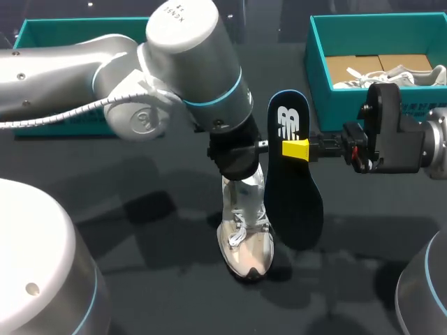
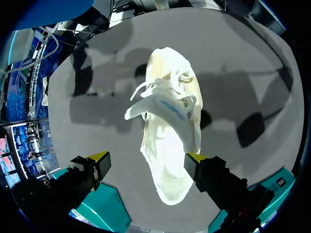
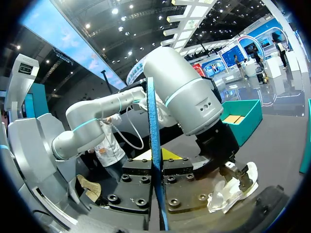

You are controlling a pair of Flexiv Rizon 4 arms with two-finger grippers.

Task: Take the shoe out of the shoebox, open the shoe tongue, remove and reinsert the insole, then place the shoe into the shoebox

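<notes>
Grippers, two. Item one, right gripper (image 1: 295, 149): clamped on the edge of a dark, flat foam insole (image 1: 293, 188), its yellow-tipped fingers pressing from two sides. The insole is held clear of the table, standing on its long axis with a white logo near the upper end. Item two, left gripper (image 2: 146, 157): fingers spread wide, nothing grasped. A white lace-up sneaker (image 2: 170, 141) lies between them, one finger (image 2: 197, 158) at the sneaker's side, the other apart from it. Dark table (image 1: 140, 230), bearing the rest. Teal open shoebox (image 1: 318, 77), far right, holding a second white sneaker (image 1: 391, 75) on brown card. Second teal box (image 1: 42, 31), far left, partly behind the left arm. The white lace-up sneaker rests on the table at centre, outside both boxes, just beside the insole, laces loose.
</notes>
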